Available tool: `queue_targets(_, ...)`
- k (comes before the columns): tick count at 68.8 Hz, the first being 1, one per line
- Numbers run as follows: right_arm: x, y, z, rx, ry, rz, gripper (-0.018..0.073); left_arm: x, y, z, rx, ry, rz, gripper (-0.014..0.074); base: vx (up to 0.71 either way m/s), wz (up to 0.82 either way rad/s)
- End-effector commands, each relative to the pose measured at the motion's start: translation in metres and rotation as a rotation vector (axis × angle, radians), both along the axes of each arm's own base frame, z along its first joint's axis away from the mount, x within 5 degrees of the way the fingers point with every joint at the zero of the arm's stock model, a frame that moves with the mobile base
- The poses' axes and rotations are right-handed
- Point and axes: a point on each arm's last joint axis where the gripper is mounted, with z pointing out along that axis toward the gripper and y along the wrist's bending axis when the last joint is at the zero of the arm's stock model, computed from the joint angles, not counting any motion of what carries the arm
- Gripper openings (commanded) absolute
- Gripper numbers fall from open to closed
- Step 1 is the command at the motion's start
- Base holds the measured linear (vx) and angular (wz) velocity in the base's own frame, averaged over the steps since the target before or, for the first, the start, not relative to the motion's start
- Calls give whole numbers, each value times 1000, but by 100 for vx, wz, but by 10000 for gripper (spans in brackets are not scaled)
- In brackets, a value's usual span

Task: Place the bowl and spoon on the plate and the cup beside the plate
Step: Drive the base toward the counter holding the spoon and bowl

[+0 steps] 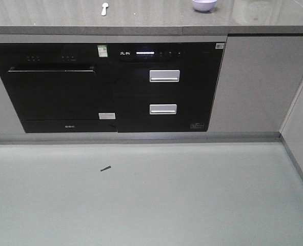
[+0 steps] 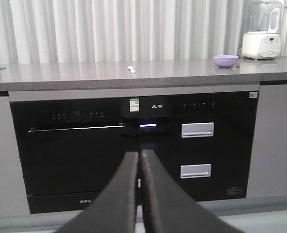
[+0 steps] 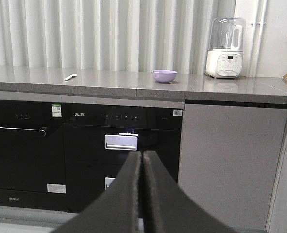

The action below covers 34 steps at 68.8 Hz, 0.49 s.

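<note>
A lavender bowl (image 1: 204, 5) (image 2: 226, 60) (image 3: 164, 75) sits on the grey countertop (image 1: 151, 20), towards its right. A small pale spoon (image 1: 104, 8) (image 2: 131, 69) (image 3: 70, 76) lies on the same counter, well left of the bowl. The plate and the cup are out of view. My left gripper (image 2: 139, 154) is shut with nothing in it, low in front of the black appliances. Further right, my right gripper (image 3: 142, 154) is shut and holds nothing. Both are far short of the counter.
Under the counter are a black dishwasher (image 1: 54, 87) and a black unit with two silver drawer handles (image 1: 164, 76). A white blender (image 3: 225, 48) stands on the counter right of the bowl. Grey cabinet doors (image 1: 254, 82) and a side wall close the right.
</note>
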Motion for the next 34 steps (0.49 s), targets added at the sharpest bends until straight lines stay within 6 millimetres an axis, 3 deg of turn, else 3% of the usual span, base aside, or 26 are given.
queue_targets(1, -1, 0, 4, 2, -71, -4, -11, -2, 0, 13, -8, -99, -5, -7, 28, 3)
queue_targets(34, -1, 0, 4, 2, -71, -4, -11, -2, 0, 13, -8, -99, -5, -7, 26, -5)
